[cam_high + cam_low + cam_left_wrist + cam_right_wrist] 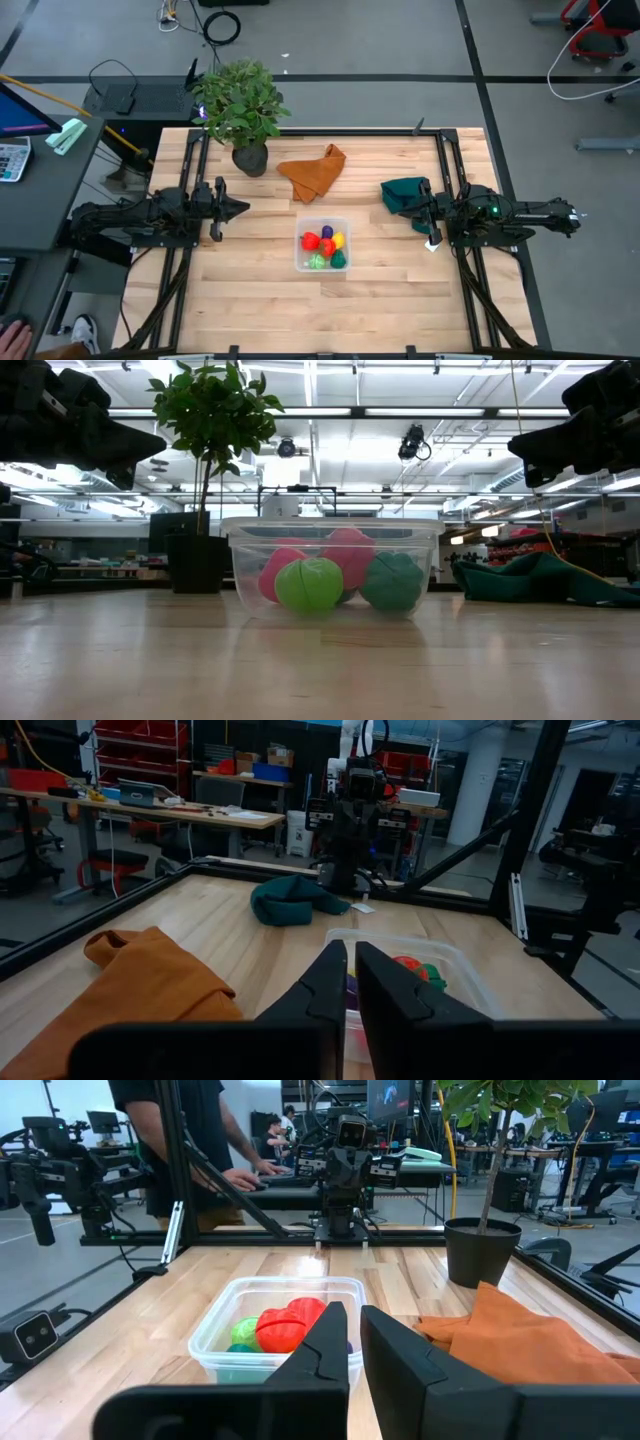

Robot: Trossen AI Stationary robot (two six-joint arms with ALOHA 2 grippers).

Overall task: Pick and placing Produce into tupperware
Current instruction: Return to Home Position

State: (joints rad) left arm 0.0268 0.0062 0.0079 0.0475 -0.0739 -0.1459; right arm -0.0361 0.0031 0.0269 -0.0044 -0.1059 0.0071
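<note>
The tupperware (322, 243), a clear low-walled box, stands on the table's middle, toward the near edge. The produce lies inside it: red pieces (311, 240), a purple one (327, 232), a yellow one (339, 240) and green ones (320, 261). The low view shows the green (308, 585) and red (345, 550) pieces through the wall (240, 565). My left gripper (240, 208) hangs shut above the table, left of the box and pointing level toward it. My right gripper (412, 212) hangs shut to the right of the box, facing it. Neither holds anything.
A potted plant (243, 105) stands at the far left. An orange cloth (313, 170) lies beyond the box, and a dark green cloth (403, 193) lies by my right gripper. Black frame rails (455, 170) run along the table's sides. A person (170, 1130) stands beyond the left edge.
</note>
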